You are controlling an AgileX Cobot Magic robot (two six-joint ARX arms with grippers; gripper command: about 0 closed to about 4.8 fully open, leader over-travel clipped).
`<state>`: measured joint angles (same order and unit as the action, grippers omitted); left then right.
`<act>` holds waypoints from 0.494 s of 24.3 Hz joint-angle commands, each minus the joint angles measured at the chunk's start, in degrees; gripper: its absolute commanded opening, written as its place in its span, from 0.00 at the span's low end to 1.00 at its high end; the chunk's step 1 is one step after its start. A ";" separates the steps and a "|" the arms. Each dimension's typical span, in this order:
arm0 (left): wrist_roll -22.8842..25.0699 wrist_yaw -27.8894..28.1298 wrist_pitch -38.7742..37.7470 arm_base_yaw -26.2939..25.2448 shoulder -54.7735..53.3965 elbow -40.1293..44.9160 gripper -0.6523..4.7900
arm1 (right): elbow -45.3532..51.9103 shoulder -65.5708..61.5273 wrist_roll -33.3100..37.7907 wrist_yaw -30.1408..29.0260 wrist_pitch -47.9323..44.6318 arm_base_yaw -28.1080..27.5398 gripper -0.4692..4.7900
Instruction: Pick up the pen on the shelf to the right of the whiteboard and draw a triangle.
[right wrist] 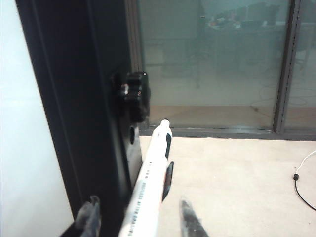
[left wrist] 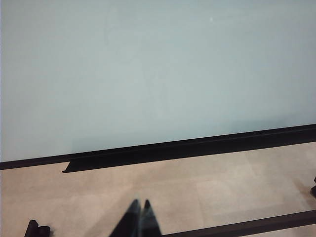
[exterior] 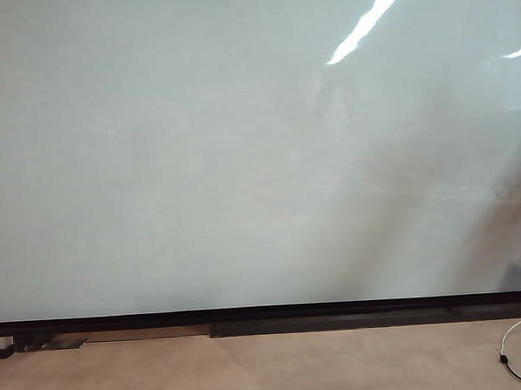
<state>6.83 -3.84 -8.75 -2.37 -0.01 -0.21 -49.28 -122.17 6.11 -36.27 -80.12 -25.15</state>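
**Right gripper's fingers flank one pen beside the whiteboard frame**

Right gripper (right wrist: 137, 217) sits at the right edge of the whiteboard (right wrist: 24, 123), its two fingers (right wrist: 190, 219) standing either side of the single pen (right wrist: 150, 177). A gap shows between the pen and the finger on the open-floor side, and the other finger is half lost against the black frame (right wrist: 84, 98), so I cannot tell whether the pen is pinched or merely straddled. The pen is white with dark print along its barrel and a black clip, and it points away from the camera, running close alongside the frame. One black knob (right wrist: 133, 94) juts from the frame just beyond the pen's far end. Glass panels (right wrist: 212, 64) stand behind, and one white cable (right wrist: 301, 185) lies on the floor (right wrist: 237, 173).

Left gripper (left wrist: 139, 210) hovers low above the floor in front of the board, its two dark fingertips pressed together with nothing between them.

From the exterior camera, the one whiteboard fills nearly everything; its glossy surface is blank, with bright light streaks (exterior: 369, 19) reflected near the top. No gripper shows there.
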 commanded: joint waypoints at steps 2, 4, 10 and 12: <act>0.04 -0.02 0.63 0.02 0.00 -0.20 0.11 | -0.13 0.35 0.15 -1.03 -1.03 -0.04 0.41; 0.04 -0.02 0.63 0.02 0.00 -0.20 0.11 | -0.13 0.35 0.15 -1.18 -1.03 -0.04 0.40; 0.04 -0.02 0.61 0.02 0.00 -0.20 0.11 | -0.13 0.35 0.13 -1.16 -1.03 -0.04 0.40; 0.04 -0.02 0.63 0.02 0.00 -0.20 0.11 | -0.13 0.35 0.13 -1.16 -1.03 -0.04 0.40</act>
<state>6.83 -3.84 -8.73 -2.37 -0.01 -0.21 -49.28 -122.17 6.13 -37.26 -80.09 -25.15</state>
